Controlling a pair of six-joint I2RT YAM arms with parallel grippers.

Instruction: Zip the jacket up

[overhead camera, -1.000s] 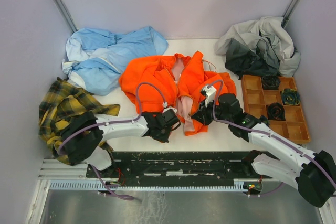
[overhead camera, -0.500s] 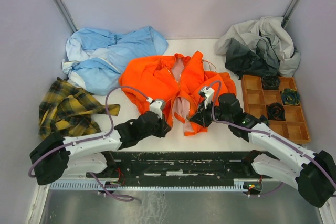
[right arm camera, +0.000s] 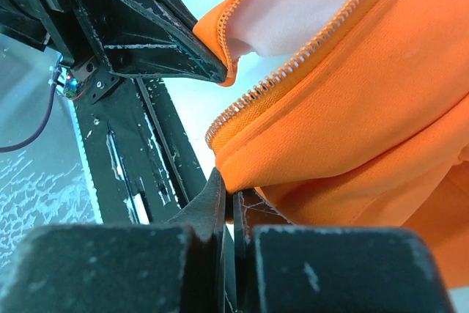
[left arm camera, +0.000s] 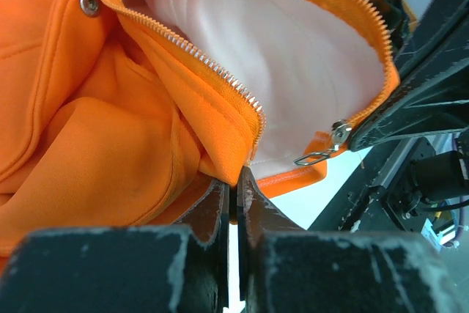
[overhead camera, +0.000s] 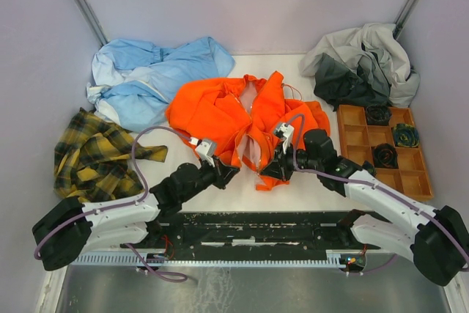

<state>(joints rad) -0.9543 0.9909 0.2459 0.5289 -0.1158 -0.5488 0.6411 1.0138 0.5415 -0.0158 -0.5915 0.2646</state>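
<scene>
Orange soft fabric jacket (overhead camera: 212,111): aligning zipper ends.
Left gripper (left arm camera: 236,181), right gripper (right arm camera: 229,194) apparently pinch its hem; engaging metal slider (left arm camera: 338,134) comes next.

Bright even light, left hand (left arm camera: 234,190) seemingly sharp

left arm lifted its gripper, left gripper (overhead camera: 226,174) nudged slightly left, right gripper (overhead camera: 266,172) edged left with jacket (overhead camera: 212,111) hem

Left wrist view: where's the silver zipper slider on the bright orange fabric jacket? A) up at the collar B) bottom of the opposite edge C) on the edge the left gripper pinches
B: the silver zipper slider hangs at the far edge's lower end, not on the orange jacket corner in the left gripper.
</scene>
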